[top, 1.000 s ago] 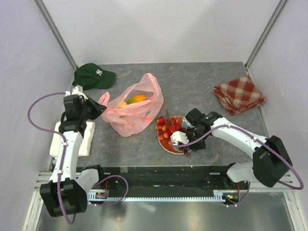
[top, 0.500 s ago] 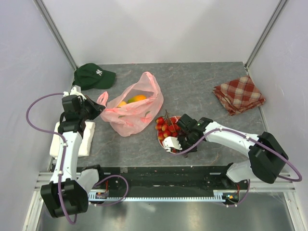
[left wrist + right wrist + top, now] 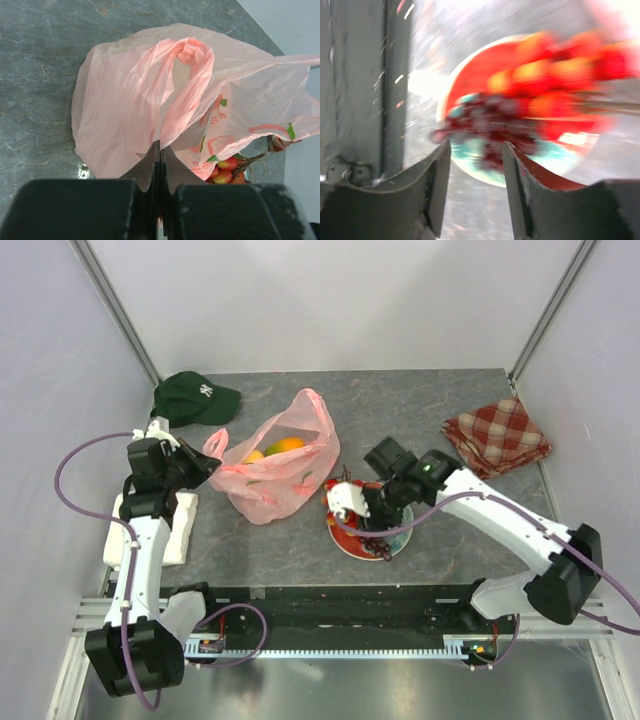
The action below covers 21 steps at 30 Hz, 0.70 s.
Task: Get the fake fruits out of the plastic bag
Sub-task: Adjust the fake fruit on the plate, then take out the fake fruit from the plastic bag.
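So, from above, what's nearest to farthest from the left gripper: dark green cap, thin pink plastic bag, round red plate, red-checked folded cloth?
1. Thin pink plastic bag, pinched in the left gripper.
2. Dark green cap, back left.
3. Round red plate, front centre.
4. Red-checked folded cloth, far right.

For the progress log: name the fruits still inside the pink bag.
The orange fruit and yellow fruit, at the plastic bag's mouth; the red berries and grape bunch lie on the red plate.
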Motion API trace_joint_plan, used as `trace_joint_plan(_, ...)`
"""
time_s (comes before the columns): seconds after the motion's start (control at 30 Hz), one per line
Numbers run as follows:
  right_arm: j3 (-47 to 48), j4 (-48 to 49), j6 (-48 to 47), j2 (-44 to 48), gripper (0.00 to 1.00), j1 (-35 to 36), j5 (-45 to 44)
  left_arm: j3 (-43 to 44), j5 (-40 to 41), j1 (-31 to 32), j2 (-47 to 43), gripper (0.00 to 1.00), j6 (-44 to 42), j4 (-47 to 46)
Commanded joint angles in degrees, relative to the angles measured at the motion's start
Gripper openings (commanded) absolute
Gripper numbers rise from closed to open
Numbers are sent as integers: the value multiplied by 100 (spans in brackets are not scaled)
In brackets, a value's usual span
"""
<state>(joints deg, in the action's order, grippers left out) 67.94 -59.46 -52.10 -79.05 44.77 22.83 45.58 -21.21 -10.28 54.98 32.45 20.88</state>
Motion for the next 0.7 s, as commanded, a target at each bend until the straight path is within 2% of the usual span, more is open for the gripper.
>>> trace_joint_plan(0.0,1606,-435,454,-12,56,-74,125,73,-401,-18,-137,2,-265,-23)
trace_joint_plan(0.07,2054,-408,787,-268,56,-127,265,74,-463,26,-128,2,-291,12)
trace_joint_plan(0.17,2118,-58,1400,-708,53,-241,493,74,-498,97,-128,2,-353,74)
trace_joint_plan(0.33,2064,2067,2905,-1147,45,-329,582,196,-322,202,-181,2,-765,372)
trace_joint_plan(0.4,2590,2499,3370,-1584,41,-320,634,275,-243,220,-207,2,-1003,434)
trace_joint_plan(0.57,4022,2773,3820,-2544,36,-241,855,302,-295,325,-286,2,-1311,460)
trace_joint_plan(0.67,4376,2887,3900,-3151,35,-40,365,215,-462,369,-365,2,-1294,469)
